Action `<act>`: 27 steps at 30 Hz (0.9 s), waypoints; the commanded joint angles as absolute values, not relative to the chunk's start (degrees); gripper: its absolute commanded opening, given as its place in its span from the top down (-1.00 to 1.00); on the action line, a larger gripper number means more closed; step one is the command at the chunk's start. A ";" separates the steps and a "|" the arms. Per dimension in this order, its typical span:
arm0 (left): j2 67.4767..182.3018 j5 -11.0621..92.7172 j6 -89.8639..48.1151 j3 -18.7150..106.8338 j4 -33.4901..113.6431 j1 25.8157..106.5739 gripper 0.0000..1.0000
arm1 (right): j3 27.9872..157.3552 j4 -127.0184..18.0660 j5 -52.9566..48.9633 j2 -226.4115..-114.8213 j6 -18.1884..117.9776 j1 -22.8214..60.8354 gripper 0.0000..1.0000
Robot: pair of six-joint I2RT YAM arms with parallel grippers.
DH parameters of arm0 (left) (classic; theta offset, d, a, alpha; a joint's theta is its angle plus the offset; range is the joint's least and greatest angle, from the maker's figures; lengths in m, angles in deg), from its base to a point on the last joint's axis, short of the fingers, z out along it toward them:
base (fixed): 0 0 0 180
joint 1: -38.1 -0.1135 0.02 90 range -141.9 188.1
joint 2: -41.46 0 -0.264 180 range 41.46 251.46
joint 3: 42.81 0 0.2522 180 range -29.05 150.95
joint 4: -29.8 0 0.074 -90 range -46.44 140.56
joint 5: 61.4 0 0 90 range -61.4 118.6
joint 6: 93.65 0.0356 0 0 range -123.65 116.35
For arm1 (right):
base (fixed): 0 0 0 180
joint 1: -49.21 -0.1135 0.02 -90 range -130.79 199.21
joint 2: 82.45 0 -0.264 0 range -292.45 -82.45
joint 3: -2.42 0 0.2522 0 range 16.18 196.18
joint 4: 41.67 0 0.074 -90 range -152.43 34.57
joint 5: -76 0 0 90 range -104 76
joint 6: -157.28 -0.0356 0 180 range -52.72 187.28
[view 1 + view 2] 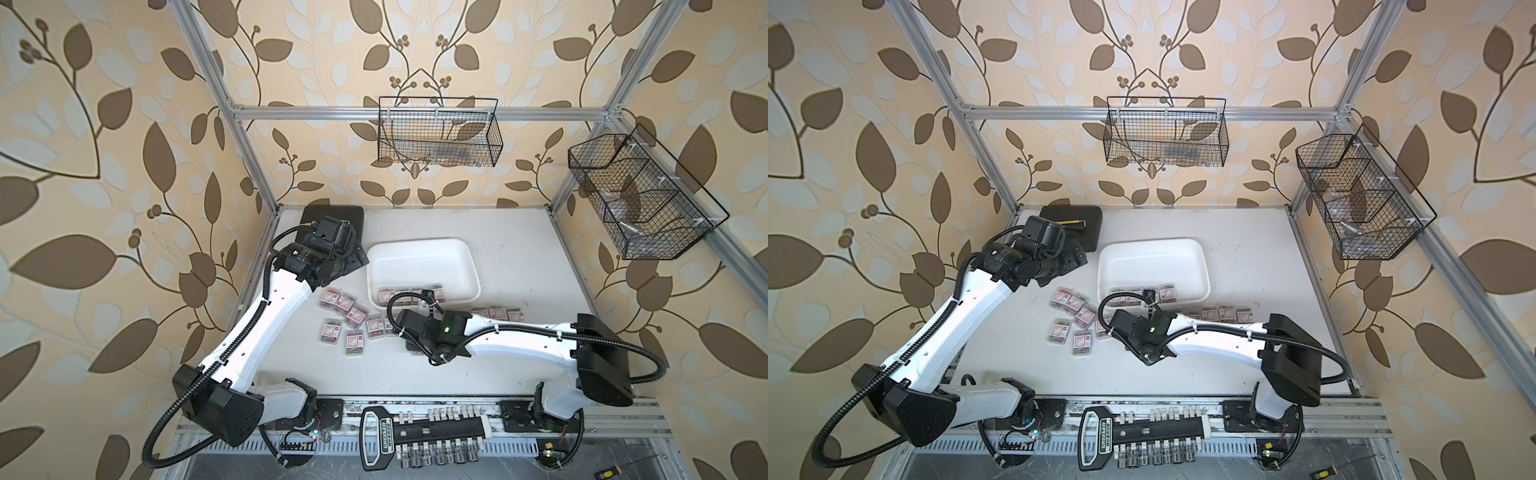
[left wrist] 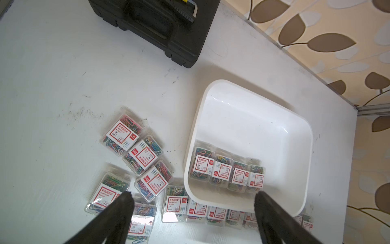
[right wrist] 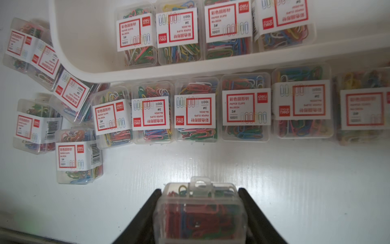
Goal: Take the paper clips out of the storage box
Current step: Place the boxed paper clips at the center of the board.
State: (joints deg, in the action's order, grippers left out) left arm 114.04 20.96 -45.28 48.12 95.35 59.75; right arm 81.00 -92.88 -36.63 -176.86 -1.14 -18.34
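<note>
The storage box (image 1: 419,262), a shallow white tray, sits mid-table and shows in both top views (image 1: 1150,262). Several clear boxes of paper clips (image 2: 225,171) stand in a row along its near wall. More boxes lie outside it: a loose cluster (image 1: 345,316) at its left and a row (image 3: 242,107) along its front rim. My left gripper (image 2: 193,198) hangs open and empty above the tray's front left corner. My right gripper (image 3: 200,193) is shut on one box of paper clips (image 3: 200,213), over bare table short of that row.
A black hard case (image 1: 332,214) lies at the back left, partly under my left wrist. Two black wire baskets (image 1: 438,133) (image 1: 640,203) hang on the frame at the back and right. A socket rack (image 1: 424,432) lies along the front rail.
</note>
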 commanded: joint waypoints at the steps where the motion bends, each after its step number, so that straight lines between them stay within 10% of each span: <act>1: 110.98 20.87 -40.40 46.82 94.54 59.28 -0.81 | 85.01 -91.35 -38.56 -180.01 -4.76 -20.42 -0.06; 27: 103.47 17.97 -43.74 42.73 99.53 58.57 -0.74 | 97.86 -82.49 -30.05 -200.20 3.22 -20.45 -0.36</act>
